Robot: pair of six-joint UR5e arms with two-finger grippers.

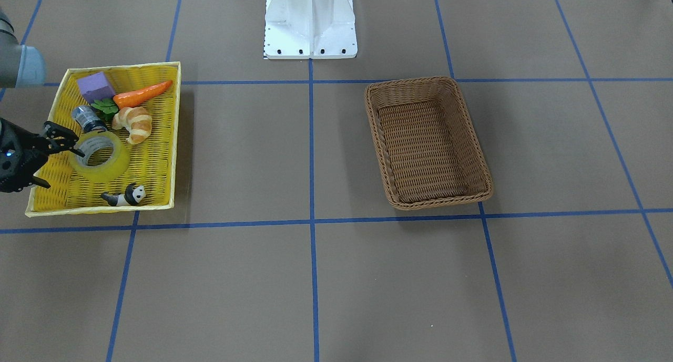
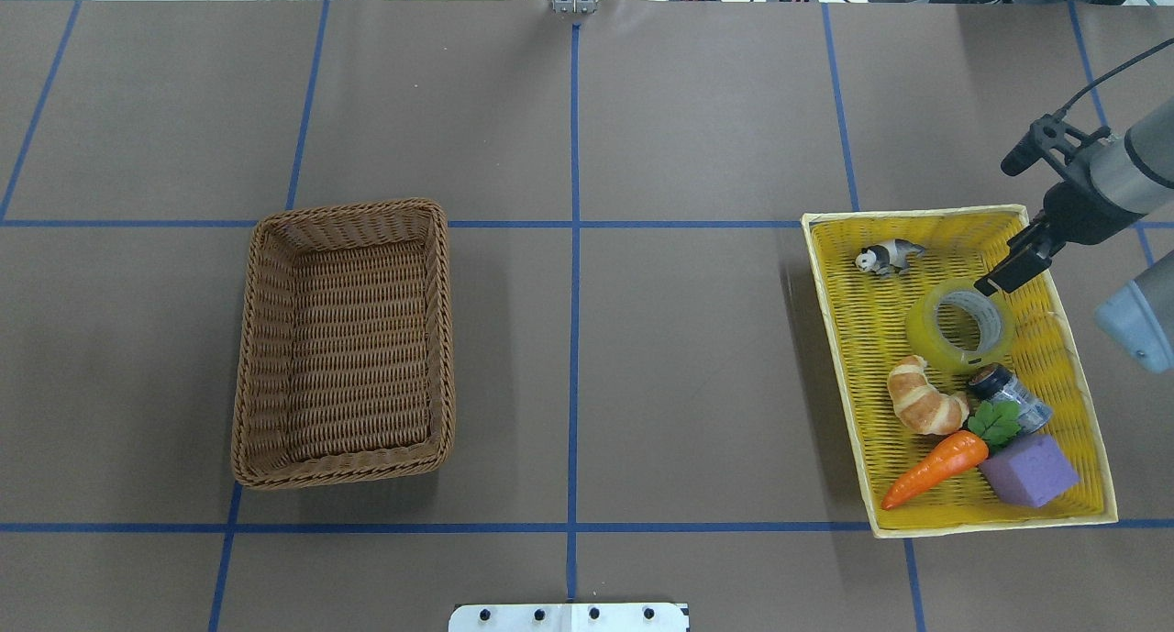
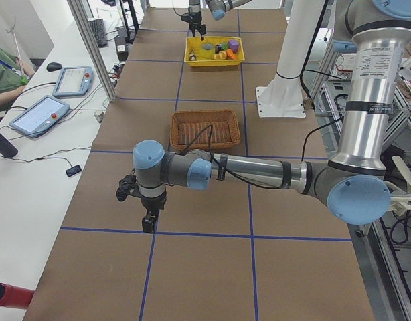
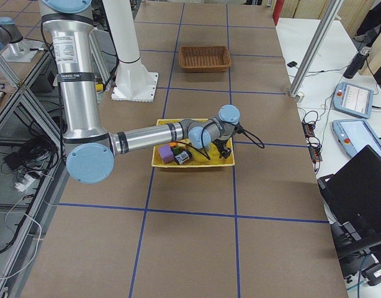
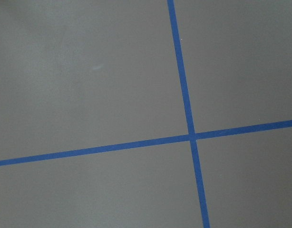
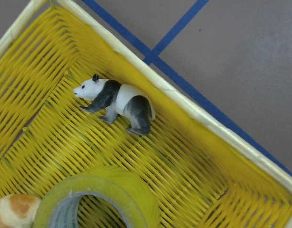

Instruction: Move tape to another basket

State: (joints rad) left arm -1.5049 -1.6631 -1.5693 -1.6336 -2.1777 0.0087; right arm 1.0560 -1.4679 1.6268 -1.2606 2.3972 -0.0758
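The tape [image 1: 113,167], a wide yellow translucent roll, lies flat in the shallow yellow tray [image 1: 176,141] and also shows in the overhead view [image 2: 926,334] and the right wrist view [image 6: 131,194]. My right gripper [image 1: 64,169] is open and hovers over the tape's outer side, with one finger above its rim [image 2: 1007,270]. The brown wicker basket [image 1: 428,81] stands empty across the table [image 2: 348,208]. My left gripper [image 3: 148,221] shows only in the exterior left view, low over bare table beyond the brown basket; I cannot tell whether it is open.
Around the tape in the tray [image 2: 830,357] lie a toy panda [image 2: 888,257], a croissant [image 2: 924,398], a carrot [image 2: 935,467], a purple cube [image 2: 1027,470] and a small dark jar [image 2: 1009,395]. The white robot base [image 1: 310,20] stands at the table's middle edge.
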